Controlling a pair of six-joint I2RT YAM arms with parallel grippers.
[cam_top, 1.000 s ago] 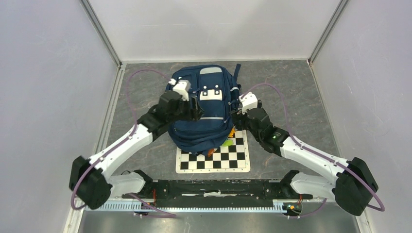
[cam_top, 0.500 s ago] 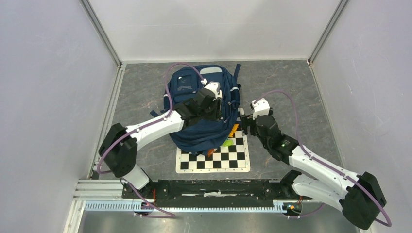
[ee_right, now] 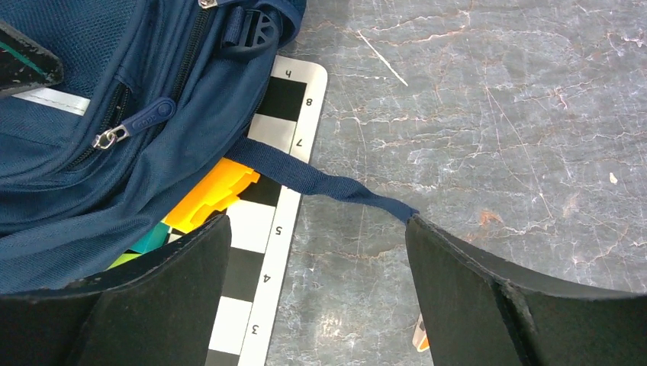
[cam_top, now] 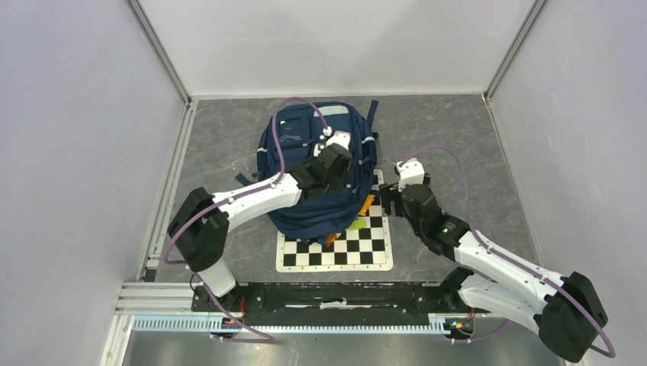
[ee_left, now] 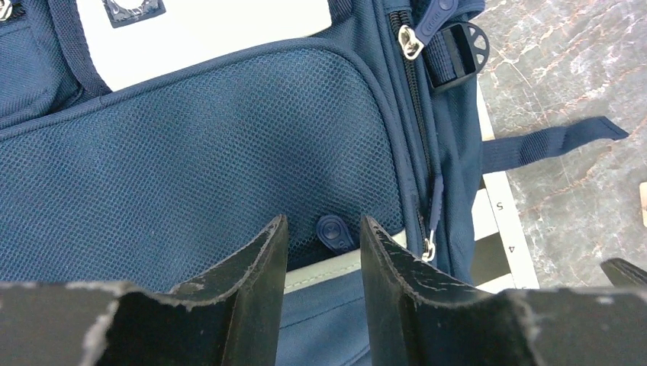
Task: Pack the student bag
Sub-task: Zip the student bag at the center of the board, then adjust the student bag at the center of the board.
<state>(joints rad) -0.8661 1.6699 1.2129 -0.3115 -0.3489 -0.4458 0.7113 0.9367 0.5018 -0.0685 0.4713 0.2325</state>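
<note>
Now that the left gripper (ee_left: 320,229) is swung across the student bag (cam_top: 294,141), laid over the far edge of the checkerboard (cam_top: 358,248), its jaws are narrowed toward a zipper pull (ee_left: 333,231), presumably for unzipping; the right gripper (ee_right: 317,221) is held wide.

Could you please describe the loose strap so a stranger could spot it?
Start at the navy backpack. Where its edge overlaps the checkerboard, a strap trails onto the grey stone. Unlike the orange piece beside it, it is flat navy fabric.

student bag (cam_top: 313,217): navy, white patch | board (cam_top: 358,248): black-white checks | table (cam_top: 458,130): grey marbled | flat piece (ee_right: 217,191): orange
</note>
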